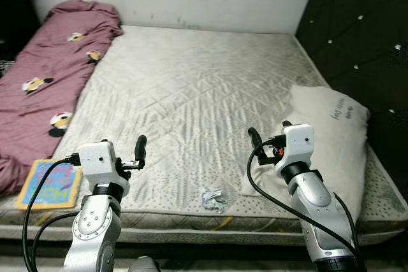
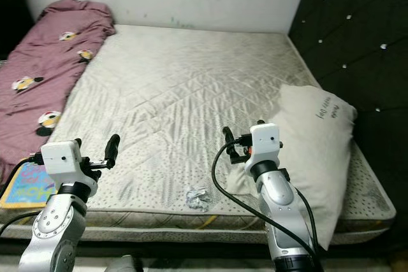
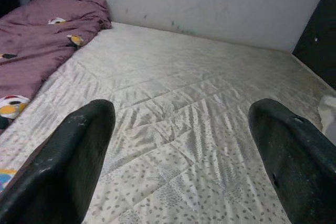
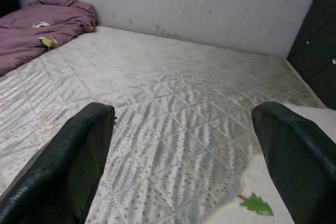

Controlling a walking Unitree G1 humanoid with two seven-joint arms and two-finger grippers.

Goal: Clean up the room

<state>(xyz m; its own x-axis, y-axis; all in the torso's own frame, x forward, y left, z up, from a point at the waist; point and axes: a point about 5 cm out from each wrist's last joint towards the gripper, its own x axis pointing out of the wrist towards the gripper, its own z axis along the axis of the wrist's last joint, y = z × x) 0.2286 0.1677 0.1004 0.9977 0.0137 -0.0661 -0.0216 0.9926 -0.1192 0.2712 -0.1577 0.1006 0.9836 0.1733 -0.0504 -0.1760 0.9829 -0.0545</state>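
Both grippers are raised over the near mattress edge with fingers spread and nothing held: left gripper (image 1: 127,151), right gripper (image 1: 264,139). Your closest target is the crumpled wrapper (image 1: 213,199), lying on the mattress (image 1: 191,87) between the two arms. Lower the right gripper straight over it and straddle it before closing. Leave the colourful book (image 1: 51,184) at the left corner, the pillow (image 1: 331,138) on the right and the maroon blanket (image 1: 48,68) beyond for later
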